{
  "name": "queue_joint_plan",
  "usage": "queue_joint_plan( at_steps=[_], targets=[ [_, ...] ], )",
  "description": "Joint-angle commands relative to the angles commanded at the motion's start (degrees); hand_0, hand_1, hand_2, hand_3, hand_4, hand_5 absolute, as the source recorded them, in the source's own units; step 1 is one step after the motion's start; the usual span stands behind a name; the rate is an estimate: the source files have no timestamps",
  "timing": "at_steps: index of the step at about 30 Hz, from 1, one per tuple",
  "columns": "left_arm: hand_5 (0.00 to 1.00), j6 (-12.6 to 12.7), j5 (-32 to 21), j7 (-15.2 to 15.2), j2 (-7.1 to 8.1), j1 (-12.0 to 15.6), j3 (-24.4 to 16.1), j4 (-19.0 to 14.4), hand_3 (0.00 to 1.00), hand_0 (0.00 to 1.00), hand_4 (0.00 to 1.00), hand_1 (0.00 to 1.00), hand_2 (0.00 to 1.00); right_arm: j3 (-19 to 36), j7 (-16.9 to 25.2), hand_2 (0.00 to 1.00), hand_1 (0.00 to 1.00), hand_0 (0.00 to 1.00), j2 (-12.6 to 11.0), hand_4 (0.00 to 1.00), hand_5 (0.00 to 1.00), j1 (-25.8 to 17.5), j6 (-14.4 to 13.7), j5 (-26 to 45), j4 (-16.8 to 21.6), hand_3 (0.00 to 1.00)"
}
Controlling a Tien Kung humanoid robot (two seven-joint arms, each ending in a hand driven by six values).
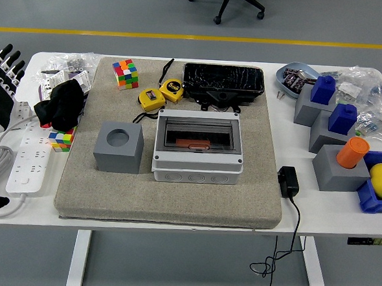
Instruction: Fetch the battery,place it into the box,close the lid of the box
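Moving open, left robot hand (1, 83)

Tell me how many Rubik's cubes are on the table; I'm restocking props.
2. One Rubik's cube sits at the mat's far left corner; the second cube lies off the mat's left edge, partly under a black cloth. Others may be hidden.

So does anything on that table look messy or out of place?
Nothing looks spilled or broken. The grey box sits square on the mat, its clear lid down over an orange item. One untidy spot is a black cloth heaped beside the mat, partly covering a colour cube.
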Motion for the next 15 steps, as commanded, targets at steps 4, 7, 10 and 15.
queue_joint_plan(
  at_steps=[4,7,10,15],
  targets=[
    [0.998,-0.26,-0.51,1.25,-0.27,-0.16,1.38,-0.45,0.861,0.970,0.998,0.908,0.862,-0.44,0.74,0.802,0.847,0.897,-0.05,0.998,0.998,-0.18,-0.63,0.55,0.00,0.822],
    [0.998,-0.16,0.09,1.47,-0.41,-0.23,2.01,-0.67,0.849,0.934,0.998,0.893,0.852,-0.99,1.29,0.860,0.901,0.931,-0.04,0.998,0.998,-0.36,-0.44,0.91,0.00,0.889],
    [0.998,-0.28,1.49,2.01,-0.46,-0.29,2.58,-0.68,0.849,0.934,0.998,0.893,0.852,-2.05,0.82,0.860,0.901,0.931,-0.10,0.998,0.998,-0.42,0.69,0.07,0.00,0.889],
    [0.998,0.11,1.84,2.03,-0.93,-0.27,3.20,-1.02,0.837,0.920,0.998,0.878,0.837,-2.26,0.42,0.918,0.946,0.988,-0.01,0.998,0.998,-0.48,1.05,0.13,0.00,0.943]
  ],
)
